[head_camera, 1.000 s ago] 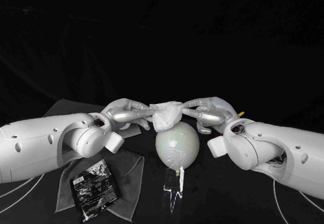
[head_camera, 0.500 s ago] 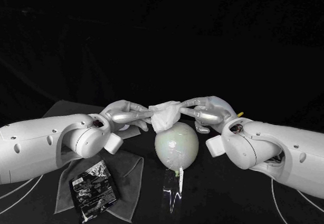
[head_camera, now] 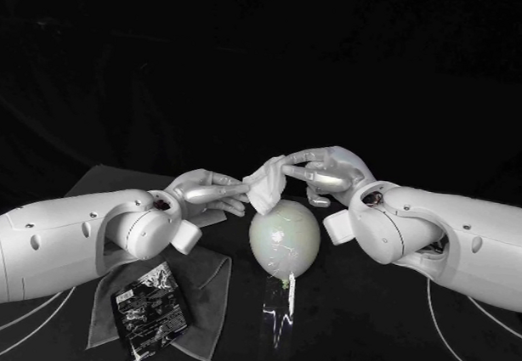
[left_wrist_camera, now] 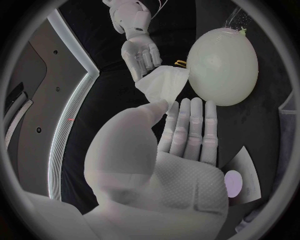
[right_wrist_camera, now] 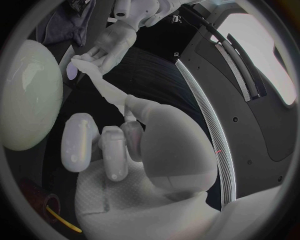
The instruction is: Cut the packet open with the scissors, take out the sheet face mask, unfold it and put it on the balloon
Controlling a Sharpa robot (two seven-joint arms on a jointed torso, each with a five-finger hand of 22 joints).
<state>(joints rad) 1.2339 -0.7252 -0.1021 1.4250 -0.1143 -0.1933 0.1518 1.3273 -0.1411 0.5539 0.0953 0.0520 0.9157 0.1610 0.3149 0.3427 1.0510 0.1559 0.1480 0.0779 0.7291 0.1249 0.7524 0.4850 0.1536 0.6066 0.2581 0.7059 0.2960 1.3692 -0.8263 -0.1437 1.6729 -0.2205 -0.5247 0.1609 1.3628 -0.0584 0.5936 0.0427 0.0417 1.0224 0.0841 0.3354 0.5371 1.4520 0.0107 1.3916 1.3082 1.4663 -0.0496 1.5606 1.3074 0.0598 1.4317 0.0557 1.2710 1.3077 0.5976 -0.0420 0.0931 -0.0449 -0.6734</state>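
Head view: left hand (head_camera: 206, 191), right hand (head_camera: 331, 171) pinch mask (head_camera: 265, 182) above balloon (head_camera: 283, 235).

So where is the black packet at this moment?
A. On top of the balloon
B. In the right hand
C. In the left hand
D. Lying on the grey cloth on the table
D: the packet lies flat on the grey cloth, while the left hand and the right hand both hold the sheet mask above the balloon.
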